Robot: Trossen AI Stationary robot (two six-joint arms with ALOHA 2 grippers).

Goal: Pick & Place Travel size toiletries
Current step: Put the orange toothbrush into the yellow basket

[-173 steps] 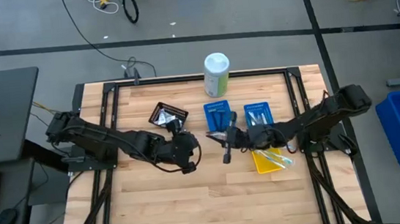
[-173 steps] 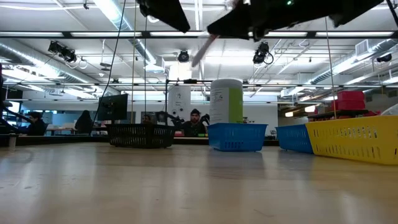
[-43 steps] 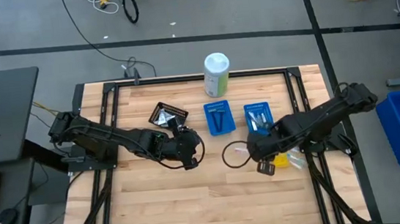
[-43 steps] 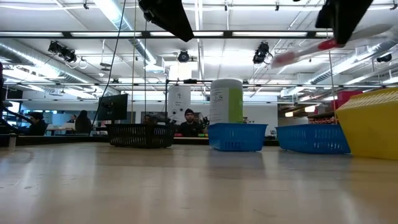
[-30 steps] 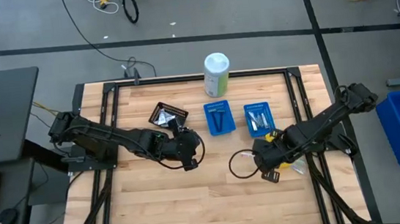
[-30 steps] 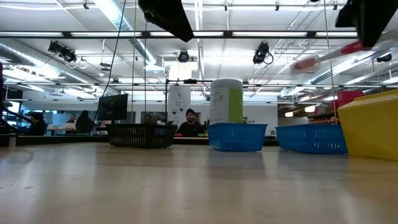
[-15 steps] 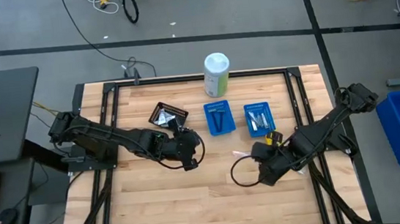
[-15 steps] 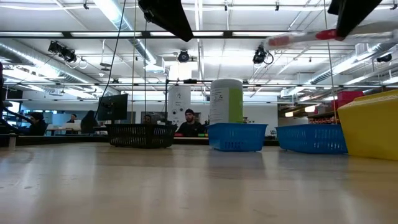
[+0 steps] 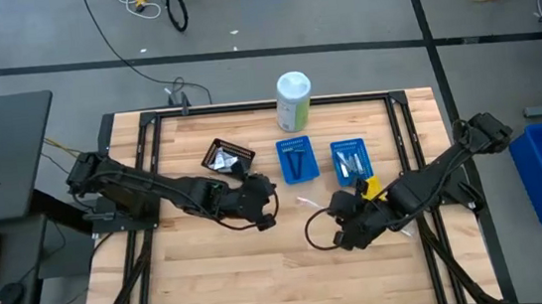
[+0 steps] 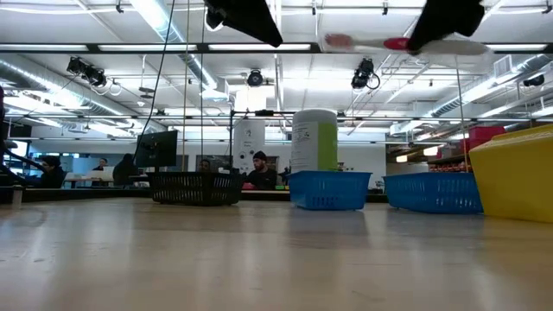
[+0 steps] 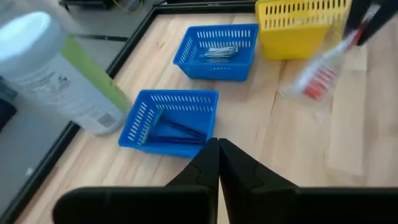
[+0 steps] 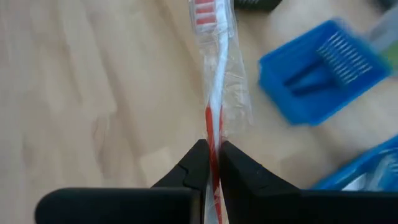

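Observation:
A red-and-white toothbrush (image 12: 214, 81) in a clear wrapper hangs in the air over the middle of the table, held by my right gripper (image 12: 213, 149). In the low view the toothbrush (image 10: 371, 42) lies level, head toward the table's left, below my right gripper (image 10: 445, 24). From above, the toothbrush (image 9: 309, 201) sticks out of my right gripper (image 9: 337, 211). My left gripper (image 11: 217, 148) is shut on nothing and hovers just left of it (image 9: 268, 204). The left wrist view also catches the toothbrush (image 11: 318, 70). My right gripper pinches the toothbrush's handle at its red part (image 12: 212, 127) between its two fingers. The brush runs along the gap between the fingers and sticks out ahead of them. It is lifted clear of the table and lies about level, its head (image 12: 204, 11) away from the gripper.
Along the table's far side stand a black bin (image 9: 227, 156), a blue bin of dark razors (image 9: 297, 159), a blue bin of white tubes (image 9: 350, 159) and a white-and-green canister (image 9: 293, 100). The yellow bin (image 9: 369, 186) lies partly under my right arm. Bare wood lies toward the near edge.
My right gripper has carried the toothbrush from beside the yellow bin toward the table's right and near edge and a little downward, turning so that the brush now lies level. My left gripper has shifted slightly toward the right.

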